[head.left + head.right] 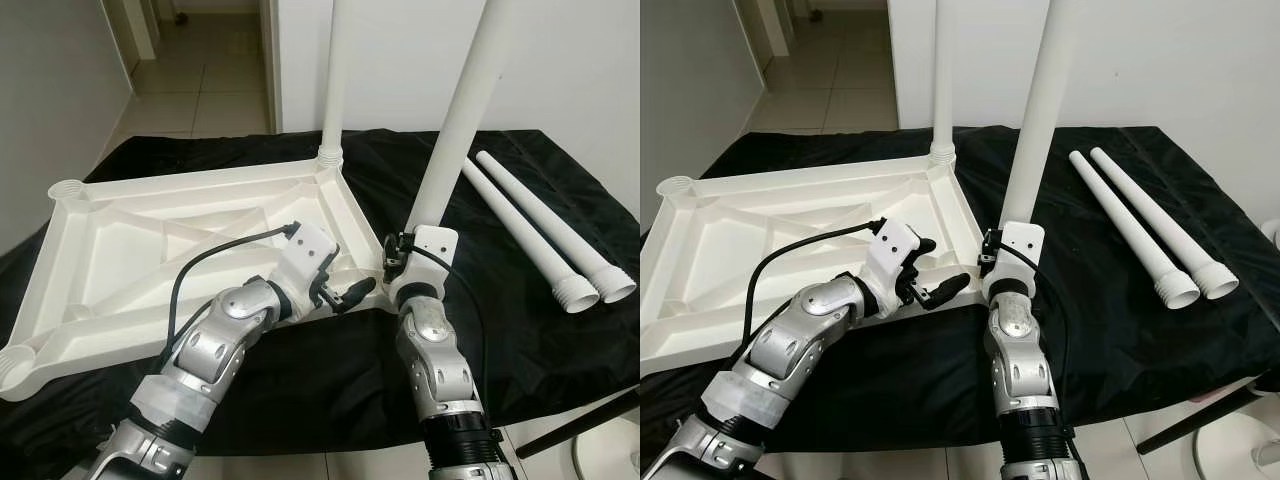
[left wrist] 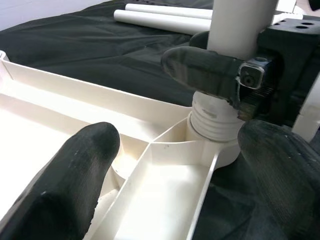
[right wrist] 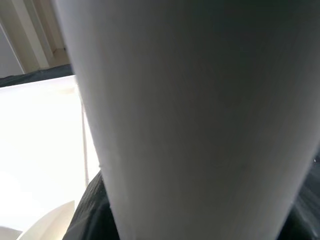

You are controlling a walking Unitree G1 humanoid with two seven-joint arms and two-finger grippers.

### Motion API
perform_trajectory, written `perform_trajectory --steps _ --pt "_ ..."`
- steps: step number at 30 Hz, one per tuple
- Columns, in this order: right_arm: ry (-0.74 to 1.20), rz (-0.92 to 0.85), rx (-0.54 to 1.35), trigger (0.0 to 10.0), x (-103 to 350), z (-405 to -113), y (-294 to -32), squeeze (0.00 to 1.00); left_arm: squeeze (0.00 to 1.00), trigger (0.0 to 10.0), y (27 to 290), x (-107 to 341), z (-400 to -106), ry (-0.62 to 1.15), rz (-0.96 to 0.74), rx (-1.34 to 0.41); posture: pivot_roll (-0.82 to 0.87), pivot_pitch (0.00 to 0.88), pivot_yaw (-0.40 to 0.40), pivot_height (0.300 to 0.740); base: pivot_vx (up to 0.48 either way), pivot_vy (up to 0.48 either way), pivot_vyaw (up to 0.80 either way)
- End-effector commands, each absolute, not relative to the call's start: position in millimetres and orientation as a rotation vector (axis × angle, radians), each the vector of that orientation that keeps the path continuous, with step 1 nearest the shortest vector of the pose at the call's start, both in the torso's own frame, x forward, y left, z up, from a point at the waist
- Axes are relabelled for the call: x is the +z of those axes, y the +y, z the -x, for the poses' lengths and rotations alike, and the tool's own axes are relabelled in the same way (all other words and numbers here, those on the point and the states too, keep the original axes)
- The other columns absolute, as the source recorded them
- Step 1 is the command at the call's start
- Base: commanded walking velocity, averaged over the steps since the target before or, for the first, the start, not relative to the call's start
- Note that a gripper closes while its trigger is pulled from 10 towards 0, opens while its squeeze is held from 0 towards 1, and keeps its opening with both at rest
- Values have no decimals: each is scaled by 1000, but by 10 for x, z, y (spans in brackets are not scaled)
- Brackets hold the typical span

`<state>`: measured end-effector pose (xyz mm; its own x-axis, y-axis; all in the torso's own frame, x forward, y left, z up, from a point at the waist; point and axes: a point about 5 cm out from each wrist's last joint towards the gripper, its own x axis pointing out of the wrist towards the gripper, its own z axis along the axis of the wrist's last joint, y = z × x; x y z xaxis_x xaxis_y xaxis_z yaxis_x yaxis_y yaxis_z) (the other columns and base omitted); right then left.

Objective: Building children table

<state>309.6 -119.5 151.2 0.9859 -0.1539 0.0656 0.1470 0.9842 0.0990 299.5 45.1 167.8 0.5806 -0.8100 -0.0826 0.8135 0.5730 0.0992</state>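
The white tabletop (image 1: pixel 150 250) lies upside down on a black cloth. One white leg (image 1: pixel 335 90) stands upright in its far right corner socket. A second leg (image 1: pixel 460 120) leans slightly, its threaded end (image 2: pixel 215 117) sitting in the near right corner socket. My right gripper (image 1: pixel 410 242) is shut on this leg just above the socket. My left gripper (image 1: pixel 345 285) hovers open over the tabletop's near right rim, beside that socket, holding nothing. Its fingertips (image 2: pixel 95 150) straddle the inner ribs. Two spare legs (image 1: pixel 540 230) lie side by side on the cloth to the right.
Empty corner sockets sit at the far left (image 1: pixel 68 190) and near left (image 1: pixel 15 370) of the tabletop. A white wall rises close behind the cloth, with a tiled hallway (image 1: pixel 200 70) at the back left. A dark rod (image 1: pixel 580 425) crosses the bottom right corner.
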Motion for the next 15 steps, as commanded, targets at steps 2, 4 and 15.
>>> perform_trajectory --steps 2,4,15 --pt "-26 -135 -219 10000 1423 -3052 -1320 890 0 10000 477 1673 -3047 35 -137 -878 -70 0 2 740 0 0 0" --pt "-34 -142 -215 10000 1431 -3048 -1327 1000 0 10000 477 1675 -3048 33 -139 -878 -70 0 2 740 0 0 0" --pt "-51 -152 -149 10000 1469 -3046 -1302 1000 0 10000 468 1704 -3072 33 -122 -872 -69 0 2 740 0 0 0"
